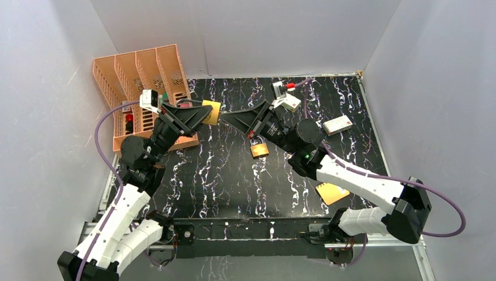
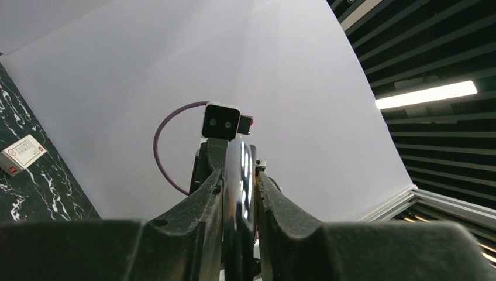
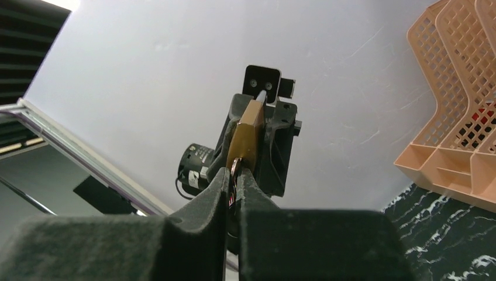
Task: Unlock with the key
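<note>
Key (image 3: 233, 178) mostly hidden inside right tool (image 3: 234, 170) pinched on it, left tool (image 2: 238, 175) clamped on brass padlock (image 3: 245, 132)

You have an orange file rack (image 1: 140, 82) at the far left of your black, white-veined table (image 1: 234, 181). A brass padlock (image 1: 259, 150) lies mid-table, a white red-labelled box (image 1: 337, 124) far right, and a yellow card (image 1: 331, 192) near right.
</note>
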Robot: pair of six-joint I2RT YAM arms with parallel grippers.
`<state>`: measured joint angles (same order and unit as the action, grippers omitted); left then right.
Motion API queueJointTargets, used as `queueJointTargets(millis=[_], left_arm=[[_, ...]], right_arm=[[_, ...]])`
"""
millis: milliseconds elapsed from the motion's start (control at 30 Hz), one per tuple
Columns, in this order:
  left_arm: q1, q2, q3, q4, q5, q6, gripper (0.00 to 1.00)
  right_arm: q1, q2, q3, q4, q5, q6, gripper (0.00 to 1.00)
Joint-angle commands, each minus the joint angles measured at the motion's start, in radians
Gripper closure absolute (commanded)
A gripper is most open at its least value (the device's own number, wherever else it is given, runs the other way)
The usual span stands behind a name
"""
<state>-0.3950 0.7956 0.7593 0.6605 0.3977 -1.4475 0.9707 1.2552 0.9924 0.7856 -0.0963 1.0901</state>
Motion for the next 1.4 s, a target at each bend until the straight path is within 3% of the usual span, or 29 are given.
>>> queueJointTargets(millis=[0, 133, 367, 467, 533, 633, 833, 1200, 1367], left_arm=[[-0.039, -0.038, 0.009, 0.044, 0.078, 0.042, 1.00], [-0.039, -0.055, -0.010, 0.049, 0.058, 0.038, 1.00], [-0.039, -0.069, -0.015, 0.051, 0.042, 0.034, 1.00], [-0.039, -0.076, -0.020, 0.049, 0.040, 0.032, 1.00], [-0.039, -0.082, -0.022, 0.042, 0.046, 0.035, 1.00], [-0.039, -0.086, -0.017, 0.020, 0.074, 0.052, 1.00], [-0.039, -0.071, 0.008, 0.022, 0.177, 0.076, 1.00], [-0.039, -0.073, 0.033, 0.021, 0.233, 0.091, 1.00], [-0.039, -0.060, 0.046, 0.025, 0.260, 0.099, 1.00]], right_arm=[[0.023, -0.031, 0.048, -0.115, -0.089, -0.069, 0.78], [0.023, -0.080, 0.057, -0.225, -0.120, -0.108, 0.56], [0.023, -0.212, 0.038, -0.425, -0.099, -0.187, 0.37], [0.023, -0.269, 0.055, -0.530, -0.103, -0.240, 0.22], [0.023, -0.306, 0.073, -0.604, -0.108, -0.283, 0.19], [0.023, -0.331, 0.114, -0.680, -0.111, -0.329, 0.23], [0.021, -0.250, 0.253, -0.826, -0.133, -0.401, 0.46], [0.016, -0.182, 0.301, -0.874, -0.192, -0.412, 0.49], [0.015, -0.176, 0.280, -0.825, -0.198, -0.387, 0.58]])
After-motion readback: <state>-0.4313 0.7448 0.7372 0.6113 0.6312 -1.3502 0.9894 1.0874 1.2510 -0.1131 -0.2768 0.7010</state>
